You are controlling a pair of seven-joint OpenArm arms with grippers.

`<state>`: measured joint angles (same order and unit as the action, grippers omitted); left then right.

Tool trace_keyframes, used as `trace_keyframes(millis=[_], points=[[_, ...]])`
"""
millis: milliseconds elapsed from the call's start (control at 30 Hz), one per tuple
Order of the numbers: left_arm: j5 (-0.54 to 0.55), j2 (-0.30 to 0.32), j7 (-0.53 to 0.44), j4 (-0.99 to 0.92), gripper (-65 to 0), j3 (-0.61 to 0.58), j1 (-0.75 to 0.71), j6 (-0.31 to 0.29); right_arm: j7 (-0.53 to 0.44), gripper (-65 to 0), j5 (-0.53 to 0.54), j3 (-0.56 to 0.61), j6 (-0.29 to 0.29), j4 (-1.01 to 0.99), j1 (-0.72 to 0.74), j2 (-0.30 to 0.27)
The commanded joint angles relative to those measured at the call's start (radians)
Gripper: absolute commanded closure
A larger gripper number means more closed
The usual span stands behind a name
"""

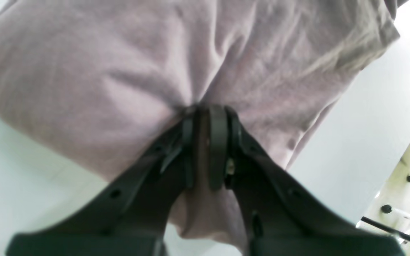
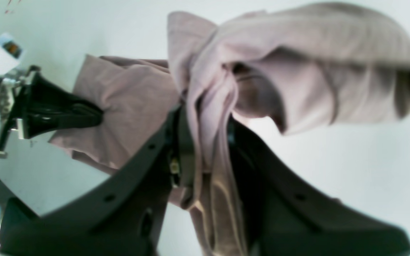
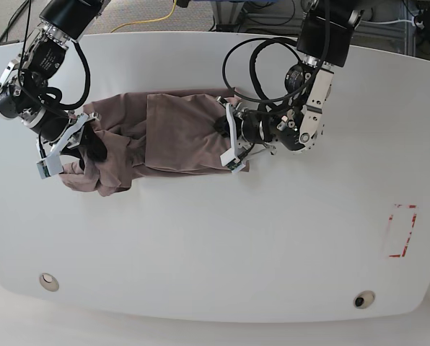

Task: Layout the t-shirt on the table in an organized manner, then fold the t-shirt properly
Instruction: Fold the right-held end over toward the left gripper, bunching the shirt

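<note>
T-shirt [image 3: 164, 137] bunched on upper-left table [image 3: 273, 238] — right gripper [image 2: 205, 142] pinching its crumpled left end, left gripper [image 1: 208, 117] clamped on its right edge; wide bare tabletop in front.

Left gripper [image 1: 208, 117] pinches the t-shirt [image 1: 148, 78] — table [image 1: 23, 185] beneath.
</note>
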<state>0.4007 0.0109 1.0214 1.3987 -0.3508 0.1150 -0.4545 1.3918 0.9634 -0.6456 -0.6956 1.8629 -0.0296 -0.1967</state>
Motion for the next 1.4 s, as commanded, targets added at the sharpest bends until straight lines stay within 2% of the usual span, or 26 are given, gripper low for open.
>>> trace_keyframes(millis=[0,167,433,667,1367], points=[[-0.047,-0.002,0.047,-0.009,-4.3,-0.032,-0.010,0.009,-0.024,-5.7,0.035,0.022,-0.003,0.059,0.001,0.010],[-0.047,-0.004,0.043,-0.009,-4.3,-0.060,-0.010,0.009,-0.024,-5.7,0.030,0.091,-0.003,0.103,-0.002,0.061],[-0.047,-0.033,0.043,-0.011,-4.3,-0.060,-0.010,0.009,-0.024,-5.7,0.029,0.177,-0.003,0.103,0.000,0.090],[-0.047,-0.036,0.041,-0.011,-4.3,-0.060,-0.010,0.009,-0.024,-5.9,0.027,0.192,-0.003,0.103,0.000,0.122],[-0.046,-0.038,0.041,-0.003,-4.3,-0.060,-0.010,0.009,-0.025,-6.5,0.025,0.303,-0.003,0.103,-0.026,0.125]])
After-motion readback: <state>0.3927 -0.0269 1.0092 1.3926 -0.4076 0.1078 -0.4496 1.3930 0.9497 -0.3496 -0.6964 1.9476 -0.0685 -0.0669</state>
